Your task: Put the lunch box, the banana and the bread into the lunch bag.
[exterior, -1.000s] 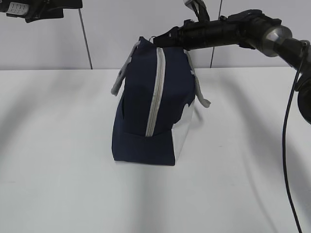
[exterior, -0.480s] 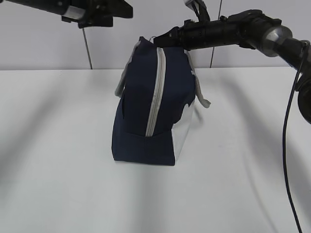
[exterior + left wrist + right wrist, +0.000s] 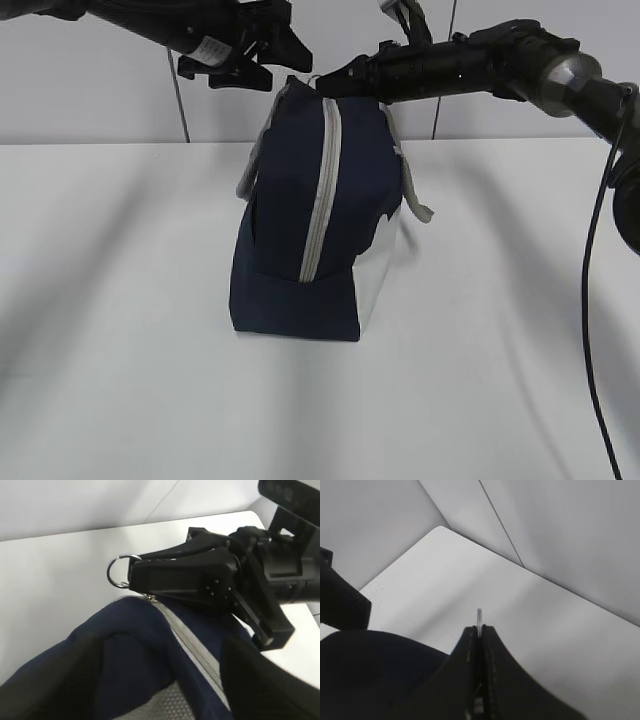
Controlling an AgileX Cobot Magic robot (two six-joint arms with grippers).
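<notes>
Lunch bag [image 3: 310,230] upright on table [image 3: 120,300] — right gripper [image 3: 137,575] pinching ring pull [image 3: 117,571], left gripper [image 3: 262,55] spread beside.

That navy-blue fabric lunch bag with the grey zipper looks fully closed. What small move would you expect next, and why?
Probably the right gripper, shut on the metal ring pull at the top of the navy-blue fabric lunch bag, should keep still while the left gripper moves in and closes on the bag's top beside the ring. The zipper is closed, no food is in view, and the left gripper hovers open beside the bag's top, perhaps to steady it.
</notes>
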